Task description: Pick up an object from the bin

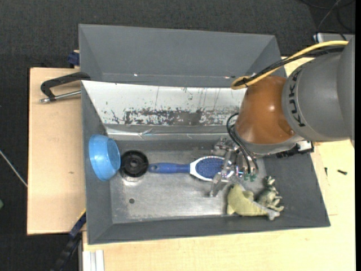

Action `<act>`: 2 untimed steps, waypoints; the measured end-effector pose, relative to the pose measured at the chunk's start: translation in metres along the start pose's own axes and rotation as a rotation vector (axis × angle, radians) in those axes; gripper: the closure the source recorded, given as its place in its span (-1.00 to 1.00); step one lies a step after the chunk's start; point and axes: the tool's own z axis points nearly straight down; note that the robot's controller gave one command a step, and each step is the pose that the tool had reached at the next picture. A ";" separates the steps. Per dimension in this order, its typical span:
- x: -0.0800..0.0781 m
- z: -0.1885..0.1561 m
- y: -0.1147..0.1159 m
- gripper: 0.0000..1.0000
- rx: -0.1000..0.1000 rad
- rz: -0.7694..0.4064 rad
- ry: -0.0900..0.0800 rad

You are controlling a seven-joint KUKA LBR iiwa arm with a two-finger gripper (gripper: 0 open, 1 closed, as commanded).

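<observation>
Gripper (224,178) hangs low over the floor of the grey bin (169,205), at about 3 o'clock from the middle of it, under the orange wrist cover (262,117). It is just beside the oval head of a blue hairbrush (204,167), at the 3 o'clock end of the brush, perhaps touching it. The metal parts there are hard to separate, so I cannot tell if the gripper is open or closed. The brush handle points to 9 o'clock, towards a black round thing (134,164) and a blue bowl (103,157) that lies on its side. At 5 o'clock from the gripper, near it, lies a yellow-green toy animal (248,203).
</observation>
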 end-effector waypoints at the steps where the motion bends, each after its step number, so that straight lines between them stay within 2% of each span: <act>1: -0.001 -0.001 0.001 -1.00 0.000 0.000 0.000; 2: -0.002 -0.002 0.001 1.00 0.000 0.000 -0.003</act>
